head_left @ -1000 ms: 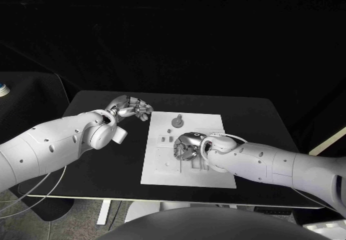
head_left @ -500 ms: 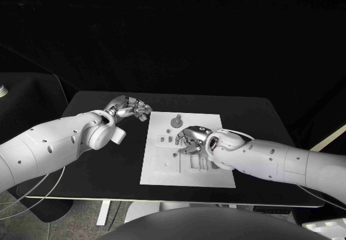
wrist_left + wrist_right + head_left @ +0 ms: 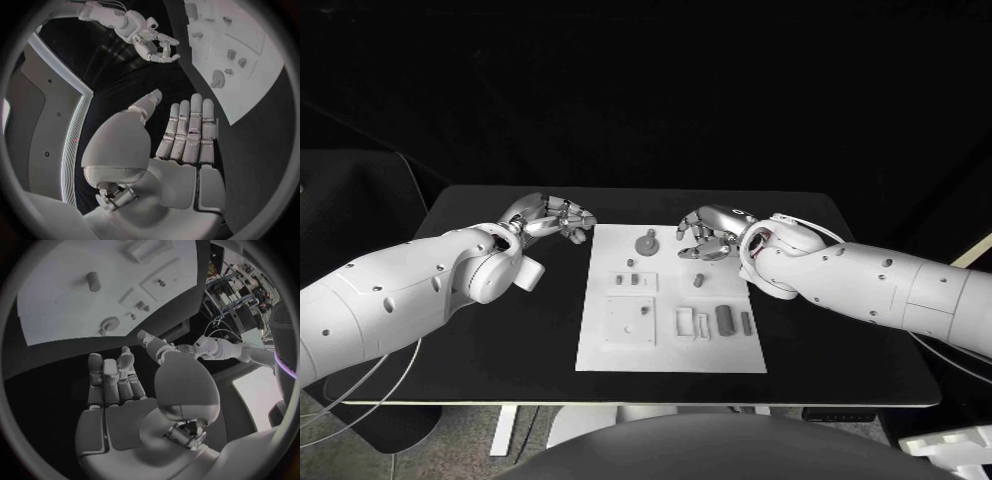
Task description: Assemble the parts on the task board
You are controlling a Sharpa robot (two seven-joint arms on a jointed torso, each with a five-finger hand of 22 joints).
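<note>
In the head view, the white task board [image 3: 672, 300] lies in the middle of the black counter [image 3: 516, 330]. The left hand [image 3: 554, 217] hovers just off the board's far left corner, over bare counter, its fingers partly curled and holding nothing. The right hand [image 3: 708, 232] sits over the far right part of the board, fingers bent downward and apart, also empty. Between the two hands, near the board's far edge, stands a round grey part with a stem [image 3: 649, 241]. Nearer, small grey parts [image 3: 633, 279] sit left of centre beside another small grey part [image 3: 698, 281] towards the right. In the near half, a square white block [image 3: 629, 320] occupies the left side, and a dark grey peg [image 3: 724, 320] lies on its side to the right with a thinner piece [image 3: 747, 322] just beside it.

In the left wrist view, the left hand [image 3: 181, 145] has its fingers partly curled and side by side with the thumb apart, gripping nothing. The right hand [image 3: 156, 44] appears beyond it, at the edge of the task board [image 3: 250, 95], where the round grey part [image 3: 218, 78] rests.

In the right wrist view, the right hand [image 3: 125, 390] is partly curled and empty over the dark counter, and the task board [image 3: 62, 305] with the round part [image 3: 110, 323] lies ahead. The left hand [image 3: 154, 342] shows past the thumb.
</note>
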